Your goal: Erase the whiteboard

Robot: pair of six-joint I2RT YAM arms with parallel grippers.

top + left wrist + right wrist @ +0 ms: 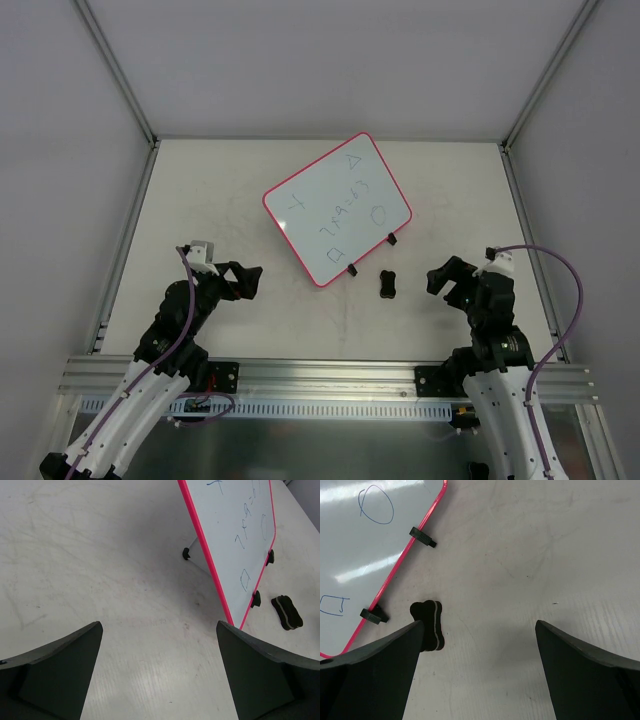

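The whiteboard (338, 208), white with a pink-red frame and blue pen marks, lies tilted in the middle of the table. It also shows in the left wrist view (235, 535) and the right wrist view (365, 555). Two black clips (391, 239) sit on its near edge. A small black eraser block (387, 284) lies on the table just in front of the board; it also shows in the left wrist view (287, 612) and the right wrist view (430, 624). My left gripper (247, 279) is open and empty, left of the board. My right gripper (445, 280) is open and empty, right of the eraser.
The white table (230, 190) is bounded by grey walls and metal rails (125, 235) at the sides. A metal rail (320, 375) runs along the near edge by the arm bases.
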